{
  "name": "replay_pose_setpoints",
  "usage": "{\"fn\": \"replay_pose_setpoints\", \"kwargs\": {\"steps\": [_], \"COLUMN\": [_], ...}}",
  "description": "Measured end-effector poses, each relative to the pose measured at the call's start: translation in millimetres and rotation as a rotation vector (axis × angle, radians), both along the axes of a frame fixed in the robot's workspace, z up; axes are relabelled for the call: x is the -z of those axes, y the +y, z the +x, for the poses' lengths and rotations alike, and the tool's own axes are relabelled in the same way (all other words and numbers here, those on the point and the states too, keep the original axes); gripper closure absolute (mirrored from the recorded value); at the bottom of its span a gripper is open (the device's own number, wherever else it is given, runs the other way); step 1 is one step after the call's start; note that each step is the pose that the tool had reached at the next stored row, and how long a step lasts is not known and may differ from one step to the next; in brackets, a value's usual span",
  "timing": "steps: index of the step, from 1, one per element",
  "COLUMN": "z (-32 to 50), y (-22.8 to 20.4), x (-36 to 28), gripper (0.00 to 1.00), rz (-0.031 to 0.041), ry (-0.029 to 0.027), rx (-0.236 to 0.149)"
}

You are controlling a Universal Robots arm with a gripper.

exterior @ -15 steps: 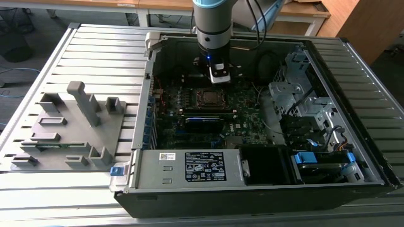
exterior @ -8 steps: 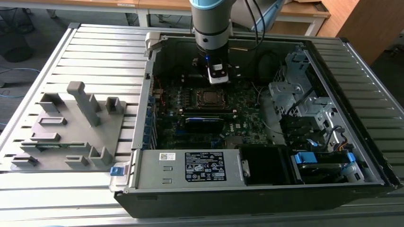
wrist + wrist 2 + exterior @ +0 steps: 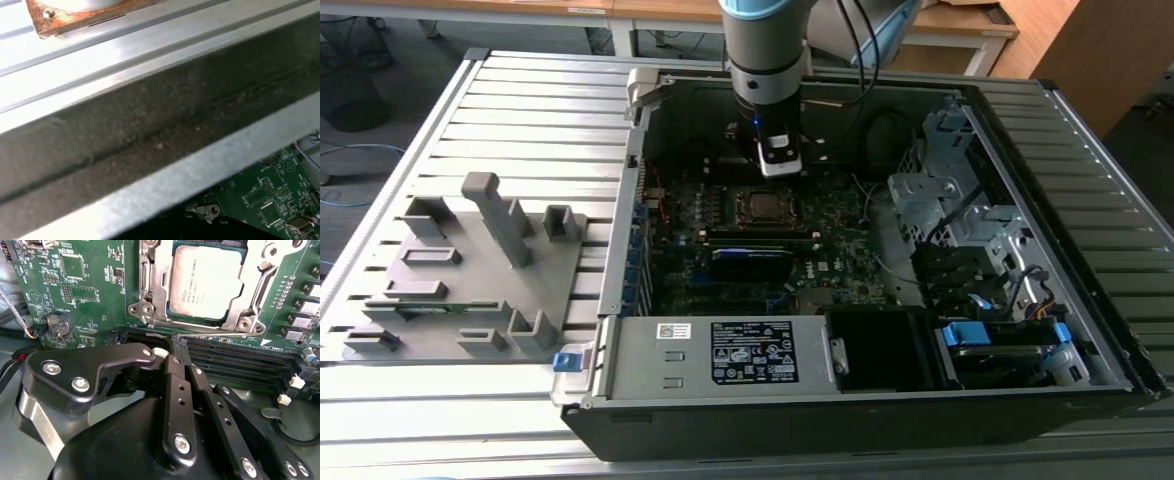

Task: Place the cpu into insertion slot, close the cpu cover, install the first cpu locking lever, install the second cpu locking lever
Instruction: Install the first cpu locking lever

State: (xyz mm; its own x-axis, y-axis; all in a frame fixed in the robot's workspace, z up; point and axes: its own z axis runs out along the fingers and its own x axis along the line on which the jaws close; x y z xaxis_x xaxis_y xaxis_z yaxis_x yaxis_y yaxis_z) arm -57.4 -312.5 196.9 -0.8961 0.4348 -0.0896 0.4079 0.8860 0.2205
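**Desk:** Entry one, the tool?

**Operator:** I am seeing the gripper (image 3: 778, 166) hanging from the arm (image 3: 761, 50) inside the open case (image 3: 854, 425), low over the board (image 3: 841, 240). In the second wrist view its fingers (image 3: 172, 385) are running together to one narrow tip. The pads are meeting and nothing is pinched between them.

**Desk:** Entry two, the cpu?

**Operator:** The cpu (image 3: 206, 282) is lying flat in the slot (image 3: 761, 206), just ahead of the fingertips and apart from them. I am not touching it.

**Desk:** Entry three, the cover?

**Operator:** The cover (image 3: 159, 290) is lying down flat around the cpu, and the chip's metal top is showing through the cut-out.

**Desk:** Entry four, what is sitting nearest the tool?

**Operator:** The long black memory slots (image 3: 240, 357) are running crosswise right at the tip, between the tool and the cpu. I cannot tell whether the tip is touching them. A coin cell (image 3: 59, 325) is sitting off to one side of the tool, well apart from the cpu.

**Desk:** Entry five, the rest?

**Operator:** In the first wrist view I am looking past a metal edge of the case (image 3: 210, 165) to a corner of the board. Outside the case, well apart from the tool toward the exterior view's left, a grey fixture (image 3: 467, 270) is sitting on the slatted table (image 3: 520, 110).
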Motion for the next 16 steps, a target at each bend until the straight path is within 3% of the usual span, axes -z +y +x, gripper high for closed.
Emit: {"fn": "replay_pose_setpoints", "kwargs": {"steps": [3,7,11,16], "z": [-0.5,-0.7,-0.8,-0.8], "y": [0.1,0.2,-0.2,-3.7], "x": [0.1,0.8,0.9,0.9], "gripper": [0.89,0.89,0.89,0.89], "rz": [-0.0001,0.0,0.0002,0.0001], "ry": [-0.002,-0.0088,-0.0092,-0.009], "rx": [0.0,0.0,0.0,0.0]}}
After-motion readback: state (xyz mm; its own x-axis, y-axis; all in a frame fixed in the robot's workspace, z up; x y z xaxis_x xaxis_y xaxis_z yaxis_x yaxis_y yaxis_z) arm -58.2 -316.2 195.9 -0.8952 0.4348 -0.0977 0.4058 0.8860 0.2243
